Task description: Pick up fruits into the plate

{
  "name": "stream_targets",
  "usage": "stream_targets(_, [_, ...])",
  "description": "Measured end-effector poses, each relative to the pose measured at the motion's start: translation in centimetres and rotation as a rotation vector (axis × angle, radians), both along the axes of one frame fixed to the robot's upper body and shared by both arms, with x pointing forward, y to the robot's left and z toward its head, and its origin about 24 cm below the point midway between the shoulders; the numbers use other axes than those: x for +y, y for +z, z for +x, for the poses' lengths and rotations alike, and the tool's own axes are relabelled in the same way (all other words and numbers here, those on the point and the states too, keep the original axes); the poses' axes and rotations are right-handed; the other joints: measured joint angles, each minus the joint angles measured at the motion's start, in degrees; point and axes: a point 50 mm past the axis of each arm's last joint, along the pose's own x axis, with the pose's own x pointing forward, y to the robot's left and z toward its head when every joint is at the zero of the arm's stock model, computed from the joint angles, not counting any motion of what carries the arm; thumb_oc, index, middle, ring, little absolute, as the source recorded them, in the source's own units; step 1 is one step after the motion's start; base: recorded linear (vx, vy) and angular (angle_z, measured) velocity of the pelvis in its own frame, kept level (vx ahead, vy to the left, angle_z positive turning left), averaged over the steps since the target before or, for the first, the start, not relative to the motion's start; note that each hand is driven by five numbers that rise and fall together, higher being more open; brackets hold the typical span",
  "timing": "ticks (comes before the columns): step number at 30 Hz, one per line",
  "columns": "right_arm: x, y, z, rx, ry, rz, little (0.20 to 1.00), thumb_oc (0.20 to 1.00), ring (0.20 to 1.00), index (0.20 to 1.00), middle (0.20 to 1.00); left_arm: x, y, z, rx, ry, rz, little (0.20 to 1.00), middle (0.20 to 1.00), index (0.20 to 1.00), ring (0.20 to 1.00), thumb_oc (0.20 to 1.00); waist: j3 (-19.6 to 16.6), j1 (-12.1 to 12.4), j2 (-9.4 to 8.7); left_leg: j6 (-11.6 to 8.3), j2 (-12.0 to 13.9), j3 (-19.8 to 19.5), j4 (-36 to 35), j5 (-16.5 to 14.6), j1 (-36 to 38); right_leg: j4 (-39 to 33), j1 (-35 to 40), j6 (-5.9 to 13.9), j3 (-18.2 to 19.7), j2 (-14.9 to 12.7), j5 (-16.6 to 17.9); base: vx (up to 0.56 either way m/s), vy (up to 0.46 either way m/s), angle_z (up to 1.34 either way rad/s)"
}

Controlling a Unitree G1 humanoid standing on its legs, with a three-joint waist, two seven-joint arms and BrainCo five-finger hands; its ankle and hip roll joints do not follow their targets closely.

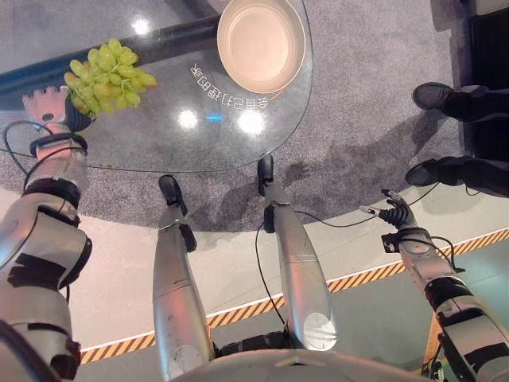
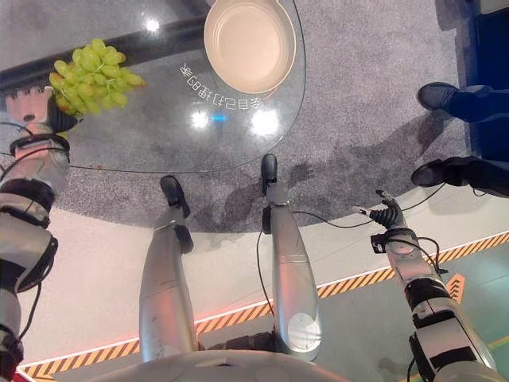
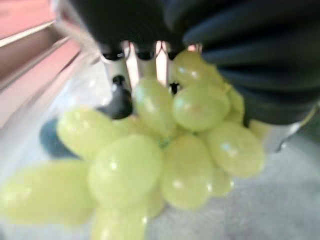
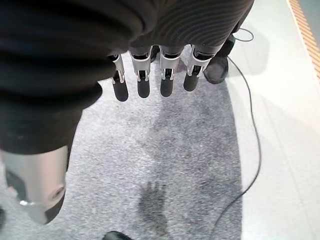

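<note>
over glass table, left hand grips grapes.

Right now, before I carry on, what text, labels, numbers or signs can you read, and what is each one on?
White characters on the glass table, beside the plate: upside down from here but readable, roughly 会自己打理的家.
Yellow-and-black striped tape on the floor: a marking, no words.
Grapes and plate: no label or print visible.
</note>
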Motion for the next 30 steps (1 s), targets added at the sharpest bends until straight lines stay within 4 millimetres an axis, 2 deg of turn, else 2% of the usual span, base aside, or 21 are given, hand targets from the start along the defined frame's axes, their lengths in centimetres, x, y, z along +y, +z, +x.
stream_targets(3, [0.7,-0.1,-0.1,-0.014,0.018,0.015,1.000,1.000,1.000,1.000,1.000,-0.2,-1.2,-0.2,-0.081,-0.025,-0.167,0.200,0.200,0.200,0.200,0.200,0.0,0.3,0.00,0.00,0.0,-0.1,-0.1,0.0,1.8,-0.2,1.9,0.00,-0.1,0.0,0.0,-0.01,-0.023,0.02])
stream_targets(7, [2.9,-0.7,-0.5,-0.034,0.057,0.070,1.000,1.000,1.000,1.000,1.000,-1.4,-2.6,-0.5,-0.167,-0.103,-0.340,0.200,0.200,0.200,0.200,0.200,0.0,0.9,0.04,-0.04,0.0,-0.2,-1.2,0.0,6.2,-1.6,6.8,0.31,-0.5,0.1,-0.2,-0.01,-0.019,0.01])
stream_targets(11, [4.4,-1.0,-1.0,-0.049,0.092,0.106,1.000,1.000,1.000,1.000,1.000,-1.9,-3.3,-0.8,-0.174,-0.146,-0.353,0.200,0.200,0.200,0.200,0.200,0.1,1.6,0.09,-0.32,0.0,0.0,-3.4,0.4,10.5,-3.5,10.9,0.34,-0.8,0.1,-0.2,0.00,-0.003,0.01])
stream_targets(15, [4.8,-0.7,-1.2,-0.055,0.123,0.072,1.000,1.000,1.000,1.000,1.000,-2.3,-4.2,-1.7,-0.169,-0.189,-0.334,0.200,0.200,0.200,0.200,0.200,0.5,2.9,0.79,-0.45,-0.3,1.0,-8.1,1.5,20.0,-6.3,19.3,-0.01,-1.5,-0.3,0.4,0.05,0.033,0.02])
stream_targets(19, [4.6,1.2,-0.6,-0.129,0.151,0.045,1.000,1.000,1.000,1.000,1.000,-2.0,-2.8,-2.2,-0.180,-0.230,-0.242,0.200,0.200,0.200,0.200,0.200,0.5,4.1,1.80,-0.43,-0.7,1.7,-13.3,2.9,27.8,-9.6,26.2,0.12,-2.0,-0.7,0.3,0.08,0.037,0.03])
stream_targets(21, [4.5,2.7,-0.5,-0.177,0.186,-0.001,1.000,1.000,1.000,1.000,1.000,-2.1,-2.0,-2.4,-0.180,-0.253,-0.182,0.200,0.200,0.200,0.200,0.200,0.0,4.0,3.34,-0.28,-1.3,1.9,-16.1,3.6,31.4,-11.1,29.5,0.45,-2.4,-1.1,0.5,0.05,0.010,0.10])
stream_targets(24, [3.9,4.4,-0.3,-0.202,0.254,-0.108,1.000,1.000,1.000,1.000,1.000,-2.6,-1.9,-2.7,-0.164,-0.287,-0.134,0.200,0.200,0.200,0.200,0.200,-2.2,4.4,6.42,-0.14,-1.8,1.8,-19.0,4.1,35.3,-13.8,33.5,0.82,-3.0,-1.4,0.9,0.12,0.005,0.06])
stream_targets(26, [3.9,5.5,-0.1,-0.210,0.316,-0.155,1.000,1.000,1.000,1.000,1.000,-2.6,-1.7,-2.8,-0.122,-0.301,-0.089,0.200,0.200,0.200,0.200,0.200,-2.7,4.7,7.42,-0.18,-1.9,2.0,-21.6,4.6,39.4,-15.9,37.2,0.99,-3.3,-1.3,1.1,0.09,-0.002,0.00])
stream_targets(28, [3.8,6.6,-0.2,-0.207,0.390,-0.189,1.000,1.000,1.000,1.000,1.000,-2.4,-2.3,-3.3,-0.055,-0.312,-0.023,0.200,0.200,0.200,0.200,0.200,-7.7,4.6,8.54,-0.20,-1.9,2.4,-24.2,5.0,41.1,-18.3,38.8,1.27,-3.5,-1.2,1.4,0.07,-0.003,-0.03])
stream_targets(30, [3.6,7.7,0.0,-0.210,0.438,-0.208,1.000,1.000,1.000,1.000,1.000,-2.3,-2.0,-3.7,-0.012,-0.336,0.055,0.200,0.200,0.200,0.200,0.200,-9.5,4.6,9.03,-0.22,-2.0,2.9,-25.7,5.0,43.8,-20.6,41.8,1.47,-3.6,-1.1,1.8,0.05,-0.010,-0.04])
